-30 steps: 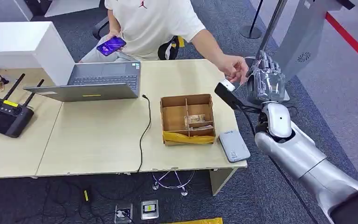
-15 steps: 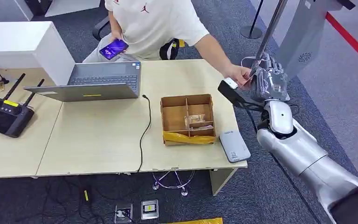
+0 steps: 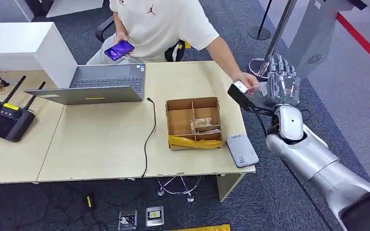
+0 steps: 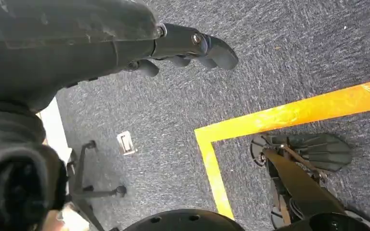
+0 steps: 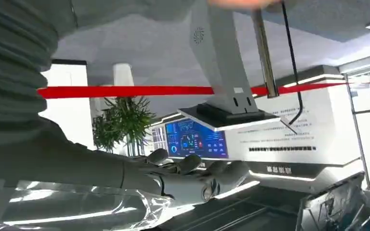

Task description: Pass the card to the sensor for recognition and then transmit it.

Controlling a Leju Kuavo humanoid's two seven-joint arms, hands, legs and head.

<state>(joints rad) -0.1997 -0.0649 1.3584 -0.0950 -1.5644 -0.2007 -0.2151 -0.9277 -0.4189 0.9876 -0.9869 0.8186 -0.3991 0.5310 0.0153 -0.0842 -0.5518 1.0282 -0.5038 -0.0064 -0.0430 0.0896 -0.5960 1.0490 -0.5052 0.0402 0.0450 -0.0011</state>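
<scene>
On the person's shirt [image 3: 159, 21], a Jordan logo [image 3: 151, 10]

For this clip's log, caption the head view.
Robot's raised right hand meets a seated person's outstretched hand beside the desk.

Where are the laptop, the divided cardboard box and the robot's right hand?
laptop [image 3: 107, 83], head view, on its keyboard deck.
cardboard box [image 3: 193, 102], head view, on its far rim.
right hand [image 3: 280, 86], head view, back of the hand.

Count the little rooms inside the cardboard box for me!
3, I think: the cardboard box has one tall on the left, two stacked on the right holding paper. Clutter may hide more.
</scene>
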